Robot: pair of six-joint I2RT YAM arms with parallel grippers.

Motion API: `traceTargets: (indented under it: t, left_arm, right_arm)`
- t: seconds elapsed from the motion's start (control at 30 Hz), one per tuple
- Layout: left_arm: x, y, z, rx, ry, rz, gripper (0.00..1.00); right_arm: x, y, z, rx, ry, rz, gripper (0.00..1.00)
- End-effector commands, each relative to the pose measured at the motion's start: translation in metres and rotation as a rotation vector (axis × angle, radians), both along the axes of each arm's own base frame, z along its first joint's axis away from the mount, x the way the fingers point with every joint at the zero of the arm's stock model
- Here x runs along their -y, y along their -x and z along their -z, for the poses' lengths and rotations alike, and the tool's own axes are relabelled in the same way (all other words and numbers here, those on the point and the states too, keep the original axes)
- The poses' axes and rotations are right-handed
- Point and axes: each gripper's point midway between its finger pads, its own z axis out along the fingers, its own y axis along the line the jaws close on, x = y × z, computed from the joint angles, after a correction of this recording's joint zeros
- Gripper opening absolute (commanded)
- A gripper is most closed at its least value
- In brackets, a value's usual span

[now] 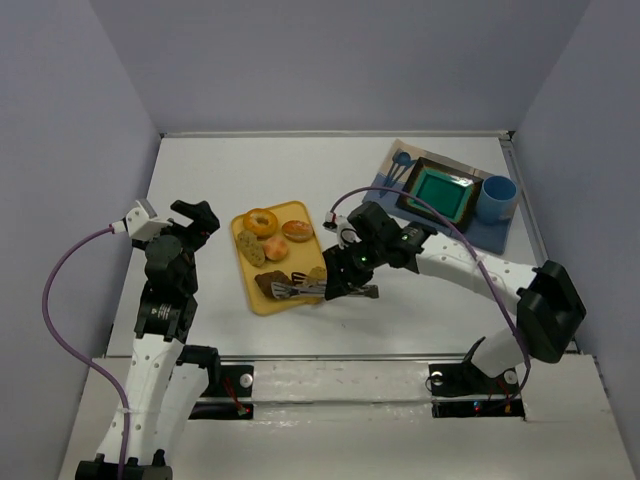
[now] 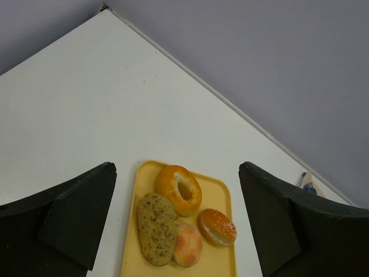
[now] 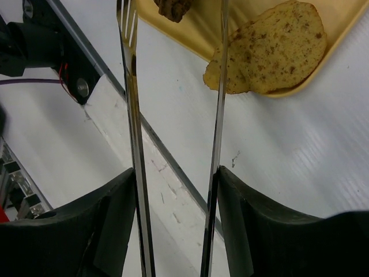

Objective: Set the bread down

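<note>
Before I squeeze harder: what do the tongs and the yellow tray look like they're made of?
Tongs: most likely polished metal. The thin flat arms are mirror-bright with streaky reflections, and one tip is slotted like a fork.
Yellow tray: probably moulded plastic with a smooth satin finish. It shows an even colour, rounded corners, a raised rim and no grain or sharp glare.

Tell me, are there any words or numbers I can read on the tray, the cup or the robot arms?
None: there are no words, numbers, labels or signs to read in any view.
The yellow tray, the blue cup, the green dish and the metal tongs are all plain.
The left arm and the right arm show no lettering I can make out.
</note>
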Motion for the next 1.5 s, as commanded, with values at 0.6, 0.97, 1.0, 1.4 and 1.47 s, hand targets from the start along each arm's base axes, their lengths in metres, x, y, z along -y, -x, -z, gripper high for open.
traceTargets:
  t: [0.6,0.97,1.0,1.4,1.47]
  left_arm:
    - [-0.003,0.002,-0.005,0.035,0.01,-0.018,0.99]
    - [-0.004,0.0,-0.001,0.019,0.007,-0.024,0.99]
    - [-0.004,0.0,-0.001,0.018,0.006,-0.026,0.99]
    - [-0.005,-0.001,0.002,0.007,0.005,-0.032,0.99]
    - [-0.004,-0.002,0.002,0.004,0.002,-0.029,0.99]
  right_arm:
    - [0.008,-0.034,-0.086,0.303,-0.093,0.174,0.07]
    - [0.137,-0.154,-0.135,0.612,0.056,0.859,0.07]
    - [0.169,-0.171,-0.129,0.609,0.087,0.962,0.07]
    - [0.287,-0.234,-0.062,0.517,0.24,1.28,0.07]
    - [0.293,-0.242,-0.045,0.477,0.268,1.292,0.08]
